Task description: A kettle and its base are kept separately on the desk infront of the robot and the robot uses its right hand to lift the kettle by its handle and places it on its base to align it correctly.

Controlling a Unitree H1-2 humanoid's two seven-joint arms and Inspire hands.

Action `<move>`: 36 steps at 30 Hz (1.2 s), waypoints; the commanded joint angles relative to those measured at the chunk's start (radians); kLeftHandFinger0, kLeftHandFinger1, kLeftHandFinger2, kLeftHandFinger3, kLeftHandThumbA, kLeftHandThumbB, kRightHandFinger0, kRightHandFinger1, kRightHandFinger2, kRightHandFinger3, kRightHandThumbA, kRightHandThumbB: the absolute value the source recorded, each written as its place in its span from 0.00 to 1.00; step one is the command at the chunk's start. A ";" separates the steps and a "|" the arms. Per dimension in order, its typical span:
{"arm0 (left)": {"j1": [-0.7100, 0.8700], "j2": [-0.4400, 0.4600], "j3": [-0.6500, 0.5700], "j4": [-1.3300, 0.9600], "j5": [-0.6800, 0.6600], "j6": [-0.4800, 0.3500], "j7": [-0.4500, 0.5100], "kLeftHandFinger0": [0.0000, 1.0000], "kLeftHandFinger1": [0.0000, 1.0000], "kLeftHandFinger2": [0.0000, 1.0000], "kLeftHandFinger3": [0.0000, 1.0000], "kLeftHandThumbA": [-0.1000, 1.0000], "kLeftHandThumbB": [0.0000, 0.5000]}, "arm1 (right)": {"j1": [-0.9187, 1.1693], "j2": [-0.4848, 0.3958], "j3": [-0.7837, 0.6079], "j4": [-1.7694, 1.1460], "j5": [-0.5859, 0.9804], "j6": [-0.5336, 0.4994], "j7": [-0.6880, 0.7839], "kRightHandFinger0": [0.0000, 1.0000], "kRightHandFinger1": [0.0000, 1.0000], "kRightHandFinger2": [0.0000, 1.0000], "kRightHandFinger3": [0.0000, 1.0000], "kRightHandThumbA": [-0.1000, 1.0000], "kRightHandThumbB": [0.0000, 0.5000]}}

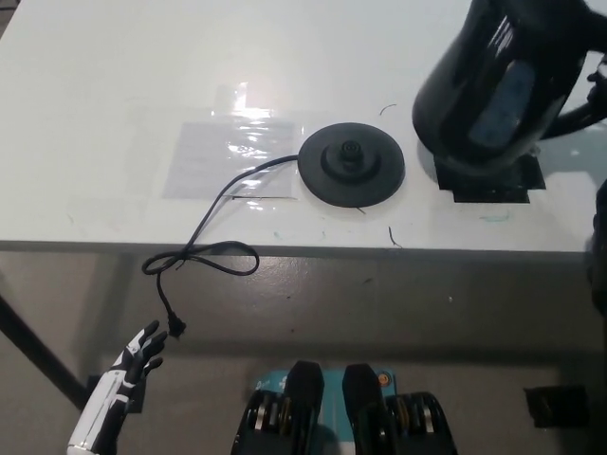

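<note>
1. The kettle (503, 85) hung tilted above the desk (114, 76), up and to the right of the base (352, 167), with open air between them.
2. Nothing sat on top of the base, so the way straight down onto it was free.
3. The cord (213, 223) ran off the base's left side, over the desk edge, and looped below. That side was the cluttered one.
4. A black tape outline (488, 185) lay flat under the kettle, no real obstacle.
5. The left hand (137, 360) hung low below the desk edge, its fingertips right beside the cord's plug.
</note>
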 commanded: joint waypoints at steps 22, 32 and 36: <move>-0.005 0.024 -0.005 -0.002 0.007 -0.005 -0.020 1.00 1.00 1.00 1.00 1.00 0.76 | -0.154 -0.027 0.247 -0.198 -0.208 0.016 -0.098 0.00 0.35 0.69 0.74 0.00 0.30; -0.003 0.027 -0.009 -0.013 0.021 0.002 -0.018 1.00 1.00 1.00 1.00 1.00 0.77 | -0.218 -0.009 0.402 -0.149 -0.388 0.062 -0.159 0.00 0.24 0.62 0.68 0.00 0.31; -0.005 0.025 -0.012 -0.010 0.027 -0.001 -0.017 1.00 1.00 1.00 1.00 1.00 0.77 | -0.237 -0.001 0.419 -0.133 -0.401 0.080 -0.172 0.00 0.23 0.61 0.68 0.00 0.28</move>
